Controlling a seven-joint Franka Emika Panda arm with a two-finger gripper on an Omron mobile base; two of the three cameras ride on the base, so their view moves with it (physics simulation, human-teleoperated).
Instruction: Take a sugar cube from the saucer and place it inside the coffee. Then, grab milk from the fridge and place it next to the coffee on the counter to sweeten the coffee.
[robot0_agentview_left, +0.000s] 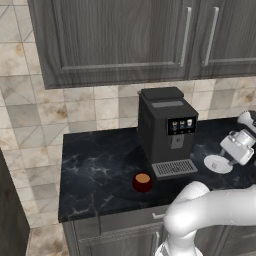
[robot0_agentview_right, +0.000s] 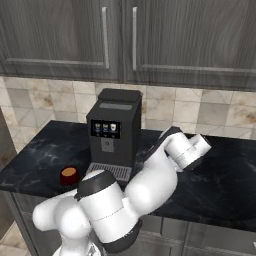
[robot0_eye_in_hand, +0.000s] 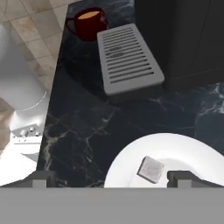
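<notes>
Left on the counter (robot0_agentview_left: 95, 165): the coffee (robot0_agentview_left: 142, 182), dark red cup with a tan top, near the front edge, just beside the drip grille of the black coffee machine (robot0_agentview_left: 166, 131). Right of the machine: the saucer (robot0_eye_in_hand: 175, 151), and on it the sugar cube (robot0_eye_in_hand: 151, 169), small, pale grey. My gripper (robot0_eye_in_hand: 111, 178) hangs over the saucer, jaws spread wide, nothing between them. I judge the cube light, stiff, likely crumbly; take it across two flat opposite faces, gentle squeeze. Machine panel shows small icons; no brand, label or writing I can read, possibly too blurred to tell
</notes>
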